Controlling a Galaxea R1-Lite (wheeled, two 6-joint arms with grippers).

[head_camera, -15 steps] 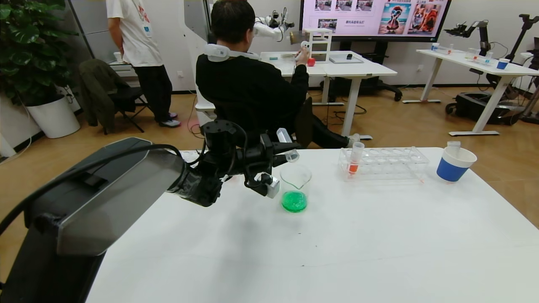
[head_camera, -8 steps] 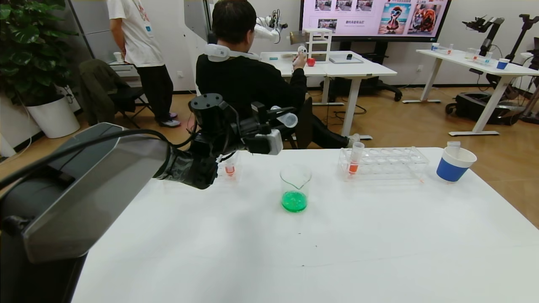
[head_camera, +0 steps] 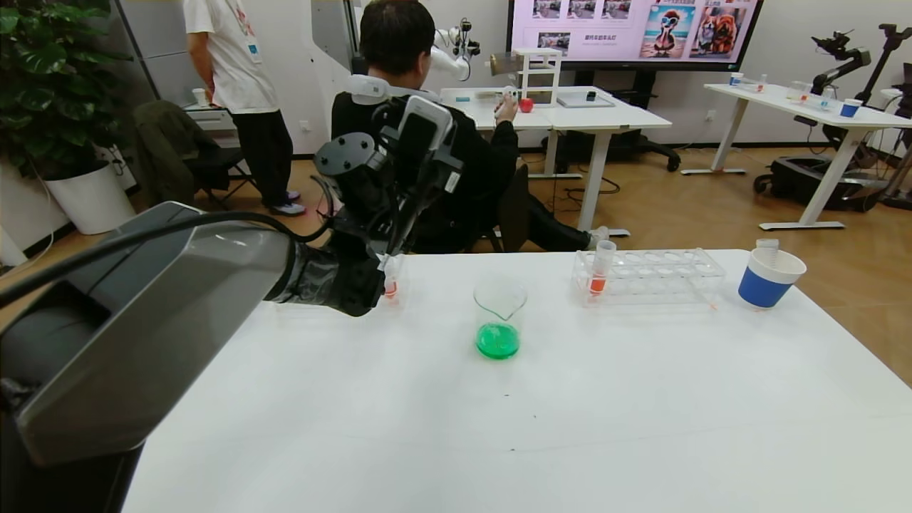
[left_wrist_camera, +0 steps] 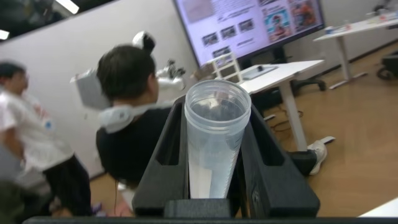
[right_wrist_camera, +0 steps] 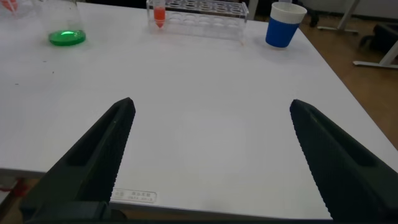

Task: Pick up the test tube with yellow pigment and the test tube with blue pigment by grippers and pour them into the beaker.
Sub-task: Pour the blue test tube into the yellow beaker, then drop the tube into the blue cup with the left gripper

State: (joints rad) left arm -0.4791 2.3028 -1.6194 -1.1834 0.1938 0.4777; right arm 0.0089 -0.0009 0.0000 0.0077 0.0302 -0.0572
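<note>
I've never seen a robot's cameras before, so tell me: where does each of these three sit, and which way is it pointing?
Head view: on the robot's head, looking down over the white table; the raised left arm shows.
Left wrist view: on the left wrist, facing the room; the left gripper is shut on an empty test tube.
Right wrist view: on the right wrist, low by the table's near edge; the right gripper is open.
Shared: head and right wrist views both show the beaker of green liquid.

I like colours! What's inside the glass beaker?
Bright green liquid sits at the bottom of the beaker; the rest looks empty. Nothing covers it.
</note>
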